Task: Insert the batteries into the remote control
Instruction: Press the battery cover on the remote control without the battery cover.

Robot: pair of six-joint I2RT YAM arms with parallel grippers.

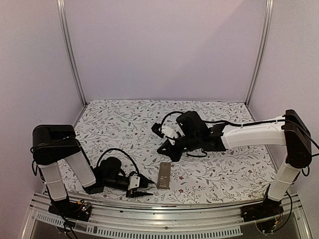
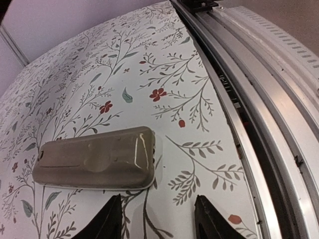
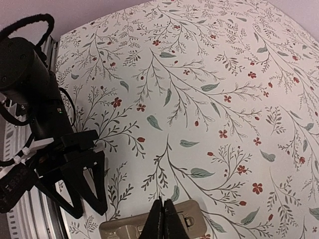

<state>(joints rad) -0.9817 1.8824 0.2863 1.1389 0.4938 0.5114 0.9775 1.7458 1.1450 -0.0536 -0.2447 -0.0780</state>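
Observation:
The remote control (image 1: 164,175) lies flat near the table's front edge, greyish back up. In the left wrist view the remote control (image 2: 94,158) sits just ahead and left of my left gripper (image 2: 159,219), which is open with only tablecloth between its fingers. My left gripper (image 1: 144,185) rests low on the table, left of the remote. My right gripper (image 3: 163,209) is shut with nothing visible between its fingers, and it hovers over the remote control (image 3: 209,219), covering its middle. In the top view my right gripper (image 1: 165,152) is just behind the remote. The batteries are out of view.
A metal rail (image 2: 269,114) runs along the table's front edge, right of my left gripper. My left gripper (image 3: 79,181) and its black cable show at the left of the right wrist view. The floral tablecloth (image 1: 209,117) covers the table.

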